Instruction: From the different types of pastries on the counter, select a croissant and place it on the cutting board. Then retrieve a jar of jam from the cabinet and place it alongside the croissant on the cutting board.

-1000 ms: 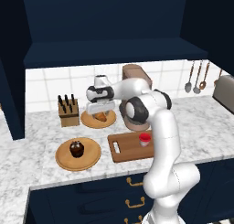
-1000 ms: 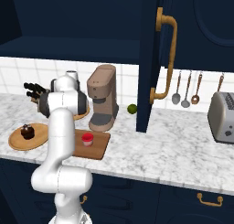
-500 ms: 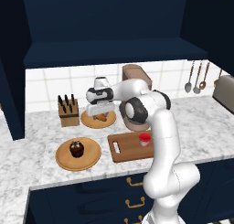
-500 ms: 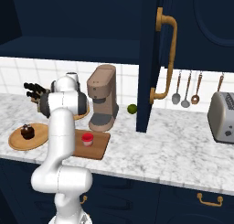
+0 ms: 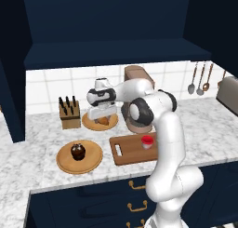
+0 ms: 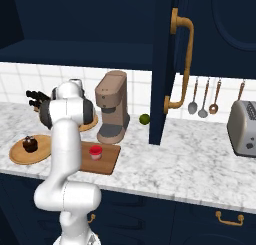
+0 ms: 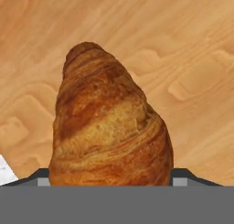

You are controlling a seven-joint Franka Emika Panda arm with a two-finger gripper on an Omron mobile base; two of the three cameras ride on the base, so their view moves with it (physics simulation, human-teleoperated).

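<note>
Marble counter (image 5: pixel 218 138) under navy cabinet (image 5: pixel 107 31); hand (image 5: pixel 100 114) grip on croissant (image 7: pixel 107 122) unclear.

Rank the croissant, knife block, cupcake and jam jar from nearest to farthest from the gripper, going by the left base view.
1. Croissant: on the round plate right under the gripper.
2. Knife block: beside that plate, against the wall.
3. Cupcake: on the front plate.
4. Jam jar: on the cutting board; close to the cupcake's distance.
</note>
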